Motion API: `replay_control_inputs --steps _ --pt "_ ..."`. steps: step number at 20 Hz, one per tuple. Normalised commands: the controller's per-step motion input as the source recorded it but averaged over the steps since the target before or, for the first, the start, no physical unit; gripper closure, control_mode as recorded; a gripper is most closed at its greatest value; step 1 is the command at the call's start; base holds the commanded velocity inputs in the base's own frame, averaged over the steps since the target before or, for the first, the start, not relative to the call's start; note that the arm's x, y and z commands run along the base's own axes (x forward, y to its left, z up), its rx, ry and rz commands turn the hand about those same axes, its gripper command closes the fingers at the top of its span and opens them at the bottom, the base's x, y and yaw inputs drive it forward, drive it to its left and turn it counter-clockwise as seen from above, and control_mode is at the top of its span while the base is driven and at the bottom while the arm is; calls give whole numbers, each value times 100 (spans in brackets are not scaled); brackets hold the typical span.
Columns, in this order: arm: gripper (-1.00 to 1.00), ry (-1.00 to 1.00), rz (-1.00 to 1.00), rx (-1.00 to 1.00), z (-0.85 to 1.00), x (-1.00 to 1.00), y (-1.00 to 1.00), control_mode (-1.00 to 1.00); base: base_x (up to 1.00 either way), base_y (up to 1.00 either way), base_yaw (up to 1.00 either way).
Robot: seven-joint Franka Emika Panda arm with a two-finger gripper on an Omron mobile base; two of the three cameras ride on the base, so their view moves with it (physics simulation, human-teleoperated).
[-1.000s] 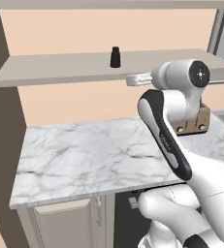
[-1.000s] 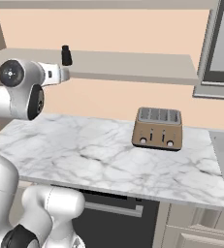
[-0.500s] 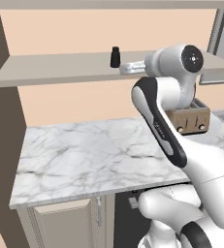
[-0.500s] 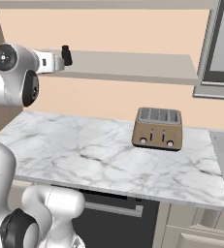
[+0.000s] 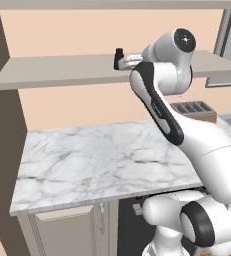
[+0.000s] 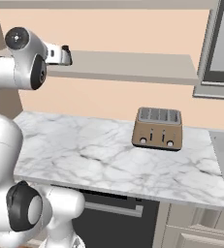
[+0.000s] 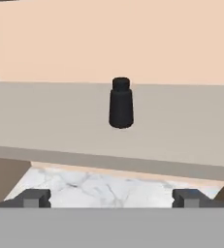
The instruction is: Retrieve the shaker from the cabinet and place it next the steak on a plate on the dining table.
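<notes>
Black shaker (image 7: 120, 103) stands on the cabinet (image 7: 55, 121) shelf, ahead between the wide-open jaws, not yet grabbed.

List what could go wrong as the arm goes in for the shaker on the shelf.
1. The shaker is small and stands upright, nearer the shelf's front edge than its back; a push from one fingertip could tip it or knock it further back.
2. The open jaws sit low, near the shelf's front lip, so the gripper may strike the edge if it goes straight in.
</notes>
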Motion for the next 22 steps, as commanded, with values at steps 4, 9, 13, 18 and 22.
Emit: replay_control_inputs --steps 4,9,13,18,22 --pt "-100 0 0 0 0 49 4 -100 0 0 0" --pt "-100 0 0 0 0 42 6 -100 0 0 0" --pt "-100 0 0 0 0 39 7 -100 0 0 0" --pt "-100 0 0 0 0 41 5 -100 0 0 0" --pt "-100 0 0 0 0 39 5 -100 0 0 0"
